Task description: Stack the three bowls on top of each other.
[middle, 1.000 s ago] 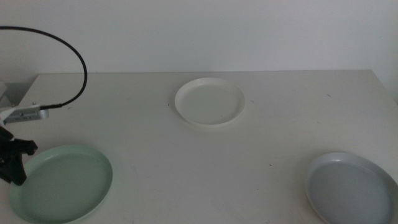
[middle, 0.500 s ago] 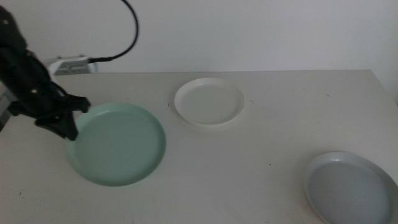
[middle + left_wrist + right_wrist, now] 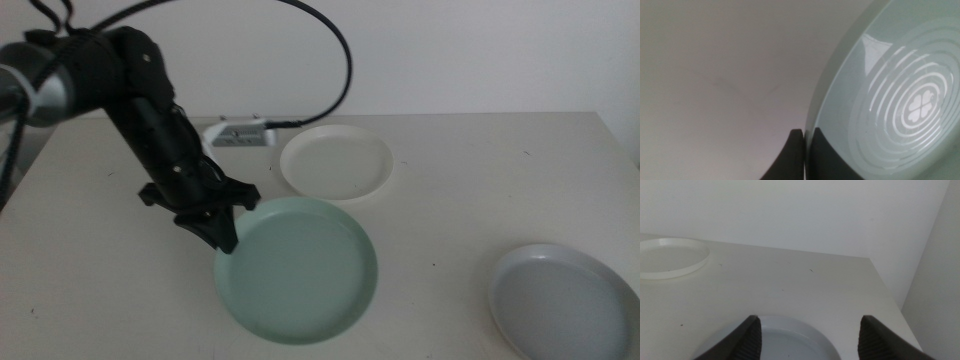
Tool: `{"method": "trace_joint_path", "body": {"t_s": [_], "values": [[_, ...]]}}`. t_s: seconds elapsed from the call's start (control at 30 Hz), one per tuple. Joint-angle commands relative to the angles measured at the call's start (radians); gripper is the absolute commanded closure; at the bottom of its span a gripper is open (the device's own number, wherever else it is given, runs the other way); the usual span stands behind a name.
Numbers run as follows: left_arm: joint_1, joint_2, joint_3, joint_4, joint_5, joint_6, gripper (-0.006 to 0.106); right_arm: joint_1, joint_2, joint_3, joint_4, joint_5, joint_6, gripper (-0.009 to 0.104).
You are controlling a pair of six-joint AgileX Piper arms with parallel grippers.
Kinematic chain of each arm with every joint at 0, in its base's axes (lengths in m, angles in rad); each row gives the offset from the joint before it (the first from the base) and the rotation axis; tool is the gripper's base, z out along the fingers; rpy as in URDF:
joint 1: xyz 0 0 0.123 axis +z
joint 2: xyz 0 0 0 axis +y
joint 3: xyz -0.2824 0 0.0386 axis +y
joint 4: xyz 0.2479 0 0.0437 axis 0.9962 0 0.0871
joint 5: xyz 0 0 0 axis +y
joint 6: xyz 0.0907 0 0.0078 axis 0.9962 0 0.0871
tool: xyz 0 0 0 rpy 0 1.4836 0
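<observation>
Pale worktop (image 3: 480,190) | left tool (image 3: 222,238) clenched on green bowl (image 3: 300,270) rim, carrying toward white bowl (image 3: 336,163) | right tool (image 3: 807,330) released over grey bowl (image 3: 565,300), waiting

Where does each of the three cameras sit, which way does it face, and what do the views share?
Middle view: raised, looking forward and down over the table; shows the left arm and left gripper clamped on the mint green bowl.
Left wrist view: on the left arm, close on that bowl's rim; own jaws pinch it.
Right wrist view: on the waiting right arm, above the grey-blue bowl; right gripper open.
Shared: the white bowl shows in the middle and right wrist views.
</observation>
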Motion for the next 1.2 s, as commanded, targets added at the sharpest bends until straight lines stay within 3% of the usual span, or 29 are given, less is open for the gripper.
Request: {"method": "trace_joint_path", "body": {"t_s": [0.0, 0.47, 0.83, 0.97, 1.17], "values": [[-0.038, -0.030, -0.029, -0.051, 0.013, -0.010, 0.100, -0.007, -0.029, -0.007, -0.011, -0.082, -0.004, 0.046], [-0.156, 0.080, -0.029, -0.134, -0.144, -0.006, 0.100, -0.007, -0.028, -0.007, -0.011, -0.082, -0.004, 0.046], [-0.158, 0.130, -0.029, -0.173, -0.172, 0.005, 0.099, -0.007, -0.028, -0.007, -0.011, -0.082, -0.004, 0.046], [-0.158, 0.130, -0.029, -0.169, -0.175, 0.005, 0.082, -0.007, -0.028, -0.007, -0.011, -0.082, -0.004, 0.046], [-0.148, 0.122, -0.031, -0.200, -0.160, 0.023, 0.032, -0.007, -0.028, -0.007, -0.011, -0.082, -0.004, 0.046]]}}
